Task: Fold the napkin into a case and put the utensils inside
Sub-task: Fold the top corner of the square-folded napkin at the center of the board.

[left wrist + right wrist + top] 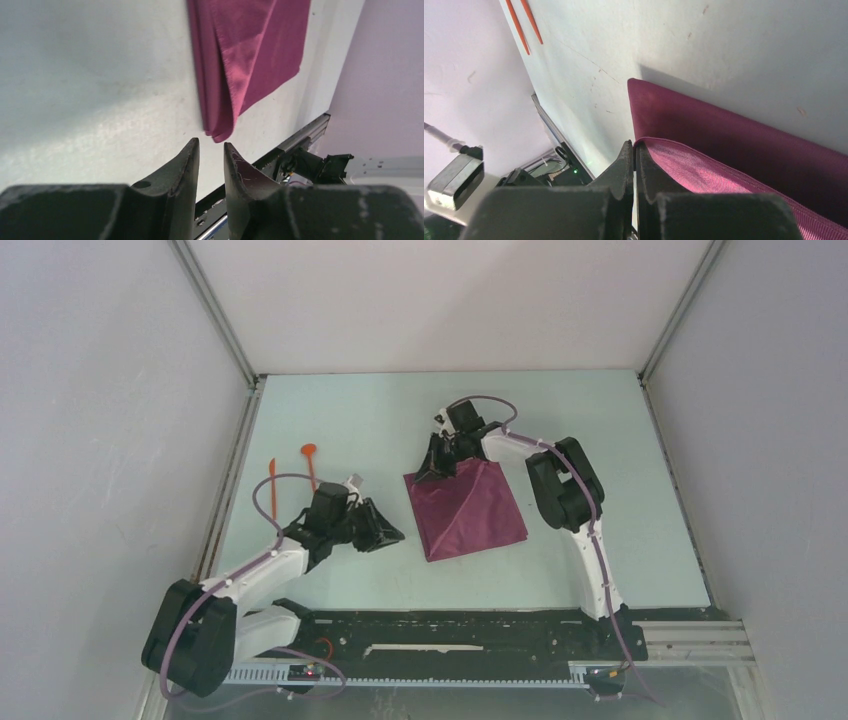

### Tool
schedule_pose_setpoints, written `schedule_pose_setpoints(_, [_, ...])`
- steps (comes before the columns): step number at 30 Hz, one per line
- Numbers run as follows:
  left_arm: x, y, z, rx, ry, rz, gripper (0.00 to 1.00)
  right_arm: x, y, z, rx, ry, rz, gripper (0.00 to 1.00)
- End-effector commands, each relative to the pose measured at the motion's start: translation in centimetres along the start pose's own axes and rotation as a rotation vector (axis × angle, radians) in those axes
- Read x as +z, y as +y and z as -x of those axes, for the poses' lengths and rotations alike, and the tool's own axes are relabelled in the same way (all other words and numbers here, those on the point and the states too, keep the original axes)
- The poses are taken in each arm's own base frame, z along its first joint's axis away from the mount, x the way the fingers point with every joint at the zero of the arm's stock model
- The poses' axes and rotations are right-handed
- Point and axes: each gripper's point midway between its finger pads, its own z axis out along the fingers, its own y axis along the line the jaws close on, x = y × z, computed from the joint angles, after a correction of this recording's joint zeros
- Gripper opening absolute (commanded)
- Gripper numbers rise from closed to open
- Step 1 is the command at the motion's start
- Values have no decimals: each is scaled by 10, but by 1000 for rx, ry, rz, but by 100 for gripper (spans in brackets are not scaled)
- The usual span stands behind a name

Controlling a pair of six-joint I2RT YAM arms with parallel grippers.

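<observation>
Where the napkin (468,515) lies: middle of the table (330,420), maroon, sheeny, folded with a diagonal ridge
Right gripper (634,148): clamped on its far corner, top layer held up
Left gripper (211,146): fingers slightly parted, empty, just beside its left edge
Utensils (291,473): two orange sticks, far left

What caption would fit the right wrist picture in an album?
Right gripper pinches the edge of a folded napkin on the table, two orange utensils lying apart behind.
</observation>
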Motion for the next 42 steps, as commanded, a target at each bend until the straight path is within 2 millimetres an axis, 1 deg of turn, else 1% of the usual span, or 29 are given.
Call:
schedule_pose_setpoints(1, [-8, 21, 2, -17, -36, 70, 29, -1, 16, 17, -16, -32, 45, 0])
schedule_pose_setpoints(10, [-9, 22, 0, -23, -31, 64, 29, 3, 13, 24, -13, -33, 34, 0])
schedule_pose_setpoints(19, [-9, 18, 0, -17, -21, 46, 29, 7, 10, 22, -14, -15, 26, 0])
schedule_pose_setpoints(22, [-8, 14, 0, -12, -15, 28, 30, 7, 13, 21, -20, -12, 25, 13])
schedule_pose_setpoints(27, [-5, 6, 5, -5, -15, 3, 32, -1, 27, 24, -46, -20, 36, 26])
schedule_pose_setpoints(29, [-4, 2, 7, -6, -13, -8, 32, -4, 35, 26, -53, -17, 45, 35])
schedule_pose_setpoints(30, [-3, 0, 8, -6, -11, -17, 33, -7, 38, 28, -57, -15, 48, 42])
schedule_pose_setpoints(31, [-3, -4, 11, -3, -16, -25, 35, -10, 42, 27, -67, -9, 52, 48])
schedule_pose_setpoints(33, [-1, -15, 19, 1, -24, -49, 36, -23, 55, 27, -95, -14, 65, 56])
schedule_pose_setpoints(35, [1, -29, 28, 1, -24, -81, 37, -43, 70, 30, -124, -37, 84, 63])
schedule_pose_setpoints(37, [6, -52, 43, 11, -32, -144, 38, -68, 78, 35, -147, -64, 89, 65])
schedule_pose_setpoints(40, [20, -73, 61, 14, -17, -186, 41, -104, 69, 40, -142, -114, 89, 69])
schedule_pose_setpoints(42, [34, -79, 74, 1, -9, -188, 45, -123, 52, 43, -113, -149, 104, 72])
